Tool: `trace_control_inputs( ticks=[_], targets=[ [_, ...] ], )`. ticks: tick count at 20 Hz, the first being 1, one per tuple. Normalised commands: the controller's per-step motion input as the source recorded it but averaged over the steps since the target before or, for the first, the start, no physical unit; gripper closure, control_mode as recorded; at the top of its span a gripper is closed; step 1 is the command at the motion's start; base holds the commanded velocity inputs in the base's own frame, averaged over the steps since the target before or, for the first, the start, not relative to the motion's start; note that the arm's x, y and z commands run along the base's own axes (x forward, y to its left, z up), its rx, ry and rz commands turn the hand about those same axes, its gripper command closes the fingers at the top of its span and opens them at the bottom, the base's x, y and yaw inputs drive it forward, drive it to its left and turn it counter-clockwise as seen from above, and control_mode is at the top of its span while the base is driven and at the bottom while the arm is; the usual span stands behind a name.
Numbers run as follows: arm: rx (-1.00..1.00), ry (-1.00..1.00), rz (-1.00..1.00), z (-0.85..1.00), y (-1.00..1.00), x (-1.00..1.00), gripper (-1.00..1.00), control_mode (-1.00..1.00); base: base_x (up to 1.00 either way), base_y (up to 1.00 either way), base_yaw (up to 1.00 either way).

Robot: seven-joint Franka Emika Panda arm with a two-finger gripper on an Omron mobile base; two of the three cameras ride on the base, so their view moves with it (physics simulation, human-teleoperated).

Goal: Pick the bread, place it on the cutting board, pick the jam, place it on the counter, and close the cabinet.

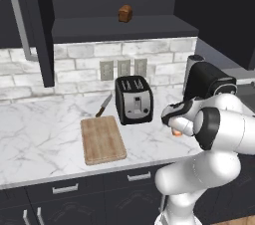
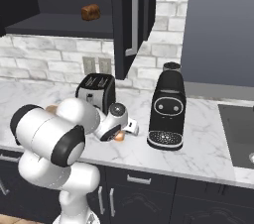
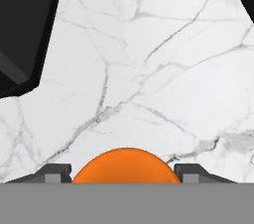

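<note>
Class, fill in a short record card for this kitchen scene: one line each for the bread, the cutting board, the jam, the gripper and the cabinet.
bread: on the open cabinet shelf, not yet moved
cutting board: bare, on the counter left of the toaster
jam: orange, between the gripper's fingertips, low over the counter
gripper: one fingertip each side of the jam, grip not confirmed
cabinet: door open

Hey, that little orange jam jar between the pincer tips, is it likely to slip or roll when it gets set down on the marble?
The jam looks rounded and smooth, so it may slip sideways in the pincer. It seems small and probably light. On the flat counter it should stand if placed upright, but would likely roll if tipped.
</note>
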Motion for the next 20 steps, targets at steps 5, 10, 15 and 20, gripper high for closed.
trace_control_inputs(
  ticks=[5, 10, 15, 20],
  targets=[
    [0.0, 0.0, 0.0, 0.0, 0.0, 0.0, -1.0, -1.0, 0.0, 0.0, 0.0],
    [0.0, 0.0, 0.0, 0.0, 0.0, 0.0, -1.0, -1.0, 0.0, 0.0, 0.0],
    [0.0, -0.06, 0.0, 0.0, 0.0, -0.19, -1.0, -1.0, 0.0, 0.0, 0.0],
    [0.0, -0.08, 0.0, 0.0, -0.04, -0.3, -1.0, -1.0, 0.0, 0.0, 0.0]
  ],
)
